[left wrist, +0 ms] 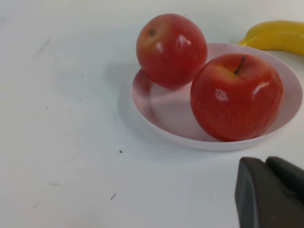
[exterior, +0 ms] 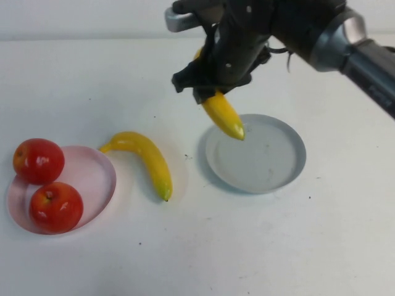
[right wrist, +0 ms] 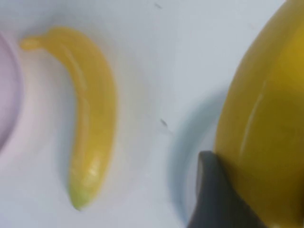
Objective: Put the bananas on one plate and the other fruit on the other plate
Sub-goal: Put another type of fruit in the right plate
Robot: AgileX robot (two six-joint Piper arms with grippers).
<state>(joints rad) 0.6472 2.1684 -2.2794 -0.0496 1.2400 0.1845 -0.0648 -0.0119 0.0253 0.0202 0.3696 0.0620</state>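
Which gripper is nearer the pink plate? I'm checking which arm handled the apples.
Left. The left gripper sits low beside the pink plate, seen only in its wrist view. The right gripper holds a banana over the grey plate, farther away.

apples (exterior: 46,185) on left plate (exterior: 99,176), banana (exterior: 148,161) between plates, right plate (exterior: 271,163), held banana (exterior: 223,115) above it

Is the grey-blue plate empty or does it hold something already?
Empty. The grey-blue plate is bare; the right tool holds a banana above its edge, not yet set down.
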